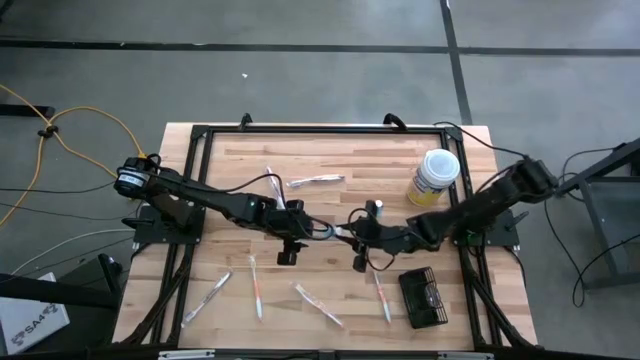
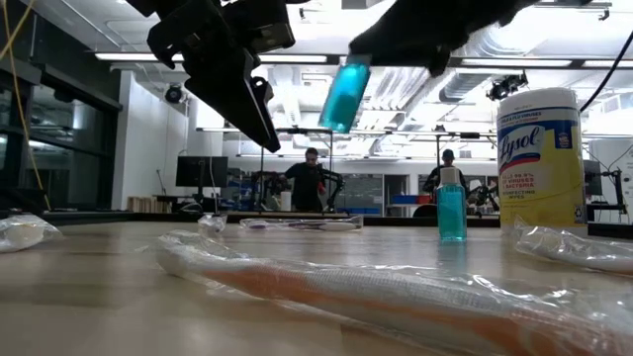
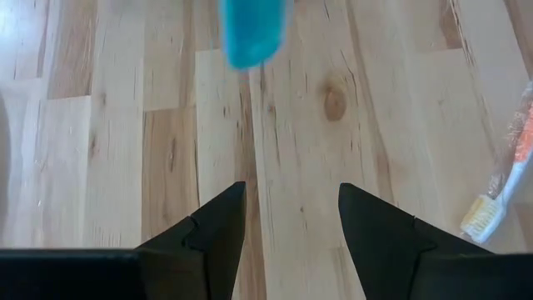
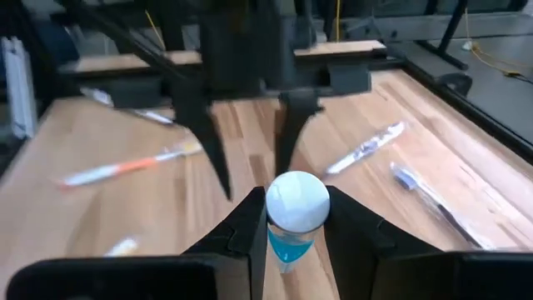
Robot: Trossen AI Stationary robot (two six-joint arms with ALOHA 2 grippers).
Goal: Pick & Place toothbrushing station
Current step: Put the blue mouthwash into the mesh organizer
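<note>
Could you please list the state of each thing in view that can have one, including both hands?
Left hand: open, empty, raised above the table.
Right hand: shut on the small blue bottle with white cap, lifted off the table.
Second blue bottle: upright on the table.
Yellow wipes canister with white lid: upright, lid on.
Black wire-mesh basket: resting on the table.
Wrapped toothbrushes: lying flat, scattered.

Black mesh basket near yellow canister

Yellow canister upright; wrapped toothbrushes scattered on wooden table.
</note>
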